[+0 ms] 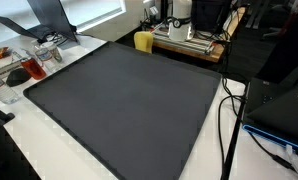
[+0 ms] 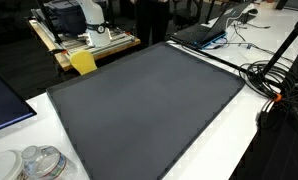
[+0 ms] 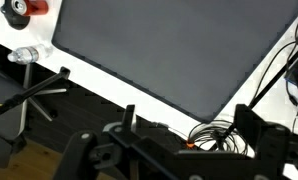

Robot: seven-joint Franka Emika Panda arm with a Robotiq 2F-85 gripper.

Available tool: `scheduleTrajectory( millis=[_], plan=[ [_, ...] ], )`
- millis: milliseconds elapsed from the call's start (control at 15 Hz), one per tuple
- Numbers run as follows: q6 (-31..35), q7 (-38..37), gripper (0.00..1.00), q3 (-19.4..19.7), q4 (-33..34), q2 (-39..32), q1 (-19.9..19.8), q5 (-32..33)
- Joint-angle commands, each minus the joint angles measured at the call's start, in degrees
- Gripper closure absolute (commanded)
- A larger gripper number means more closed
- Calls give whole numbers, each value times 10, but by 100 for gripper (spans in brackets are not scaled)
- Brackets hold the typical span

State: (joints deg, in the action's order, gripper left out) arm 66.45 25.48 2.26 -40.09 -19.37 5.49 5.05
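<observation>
The pincer (image 3: 189,128) shows only in the wrist view, its body cut off by the lower frame edge, fingers spread wide and holding nothing; nearest it lie the grey mat (image 3: 169,50) and a tangle of cables (image 3: 214,133) at the bench (image 1: 49,150) edge; the mat lies flat across most of the bench, with white margins along its sides; a yellow object (image 1: 142,41) sits at the mat's far edge, its kind unclear; clear containers (image 1: 24,68) crowd one bench corner, a red can beside them, the rest blurred.
</observation>
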Motion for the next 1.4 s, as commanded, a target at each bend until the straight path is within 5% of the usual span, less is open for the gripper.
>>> scheduleTrajectory(
  millis=[0,600,1333],
  plan=[
    [-13,11,0,1,-37,-3,16,32],
    [9,93,0,0,-262,64,26,110],
    [72,79,0,-18,-560,196,-11,122]
  ],
)
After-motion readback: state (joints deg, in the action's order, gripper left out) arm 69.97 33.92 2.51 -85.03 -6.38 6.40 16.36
